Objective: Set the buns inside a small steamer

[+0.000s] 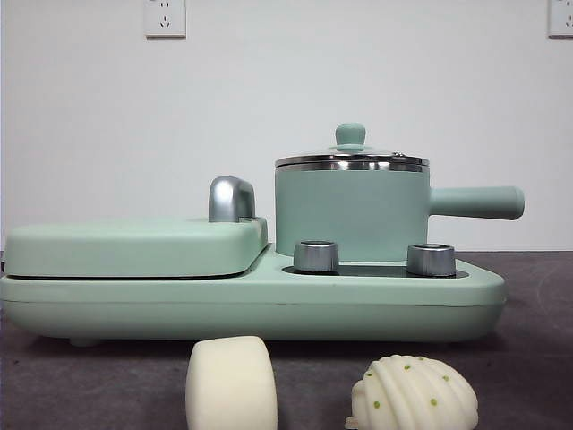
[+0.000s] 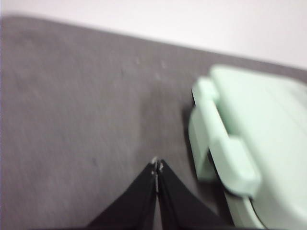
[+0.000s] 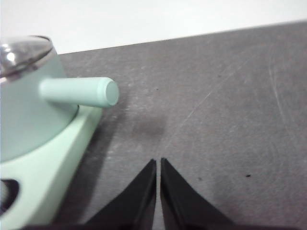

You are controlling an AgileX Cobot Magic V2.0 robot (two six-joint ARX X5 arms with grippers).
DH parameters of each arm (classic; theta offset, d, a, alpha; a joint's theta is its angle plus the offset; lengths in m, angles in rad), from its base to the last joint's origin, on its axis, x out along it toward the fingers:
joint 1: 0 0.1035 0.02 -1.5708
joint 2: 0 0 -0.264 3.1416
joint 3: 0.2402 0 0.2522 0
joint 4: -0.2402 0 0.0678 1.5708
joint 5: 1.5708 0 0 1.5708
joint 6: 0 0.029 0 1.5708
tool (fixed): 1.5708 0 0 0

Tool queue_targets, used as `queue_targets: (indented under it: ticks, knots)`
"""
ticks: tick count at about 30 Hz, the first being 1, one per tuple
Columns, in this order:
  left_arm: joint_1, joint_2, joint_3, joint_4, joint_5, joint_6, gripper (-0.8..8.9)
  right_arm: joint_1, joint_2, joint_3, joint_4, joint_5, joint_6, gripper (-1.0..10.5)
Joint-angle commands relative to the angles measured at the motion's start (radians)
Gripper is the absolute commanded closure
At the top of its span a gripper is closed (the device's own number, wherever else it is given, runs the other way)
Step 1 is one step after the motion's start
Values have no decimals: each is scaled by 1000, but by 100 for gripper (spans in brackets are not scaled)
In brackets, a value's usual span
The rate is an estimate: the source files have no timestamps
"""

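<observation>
Two buns lie on the grey tabletop near its front edge, in front of the mint-green cooker (image 1: 251, 300). The plain bun (image 1: 231, 383) rests on its side, one flat end showing. The ribbed bun (image 1: 414, 394), shell-shaped with green dots, sits well apart from it, towards the steamer's side.

The steamer (image 1: 351, 215) stands on the cooker's hob behind two steel knobs, its glass lid (image 1: 351, 154) on and its handle (image 1: 474, 202) sticking out past the cooker's end.

The left gripper (image 2: 157, 168) hangs over bare tabletop beside the cooker's griddle end, jaws pressed together and empty. The right gripper (image 3: 158, 165) hangs over the tabletop beside the handle, jaws nearly touching, holding nothing.

Both buns look light, soft and easily dented, so a gentle pinch should do. The plain one probably takes best across its curved sides; the ribbed one across its narrower width, where the grooves may help against slipping. The lid is likely smooth and fragile glass; its knob (image 1: 350, 135) is the obvious hold, and it must come off first.
</observation>
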Motion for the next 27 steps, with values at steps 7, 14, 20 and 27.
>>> queue_targets:
  ticks: [7,14,20,27]
  knots:
    - [-60,217,212,5,71,-83,803,39,56,263,-131,-42,126,935]
    - [-93,465,476,-90,212,-58,804,42,212,521,-276,-172,78,935]
    - [-121,653,694,-186,356,24,804,42,372,715,-423,-378,-33,935]
    - [-162,805,884,-323,551,104,804,42,497,845,-506,-559,-147,935]
